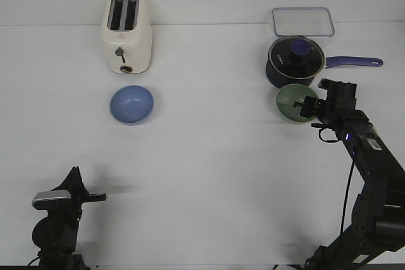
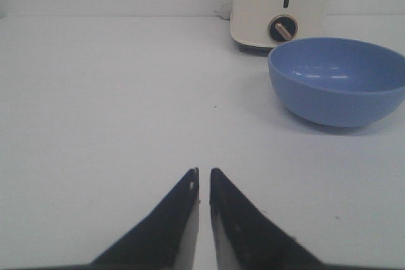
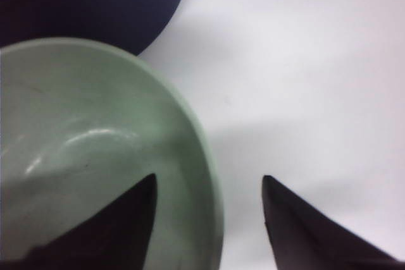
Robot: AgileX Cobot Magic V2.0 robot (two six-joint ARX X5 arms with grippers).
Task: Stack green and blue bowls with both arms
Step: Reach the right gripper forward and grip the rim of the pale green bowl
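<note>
White table [image 1: 209,175] has wide free room between the blue bowl [image 1: 131,104], before the toaster [image 1: 127,32], and the green bowl [image 1: 295,102], touching the saucepan [image 1: 296,61]. Left gripper [image 2: 204,178]: jaws nearly closed, empty, blue bowl well ahead, mouth up. Right gripper [image 3: 209,188]: jaws wide, straddling the green bowl's rim.

Bright, even overhead light washed the white table [image 1: 202,175] flat; shadows lay soft and short. Close up, the green bowl [image 3: 95,156] and dark fingertips [image 3: 297,226] blurred, faintly glinting.
</note>
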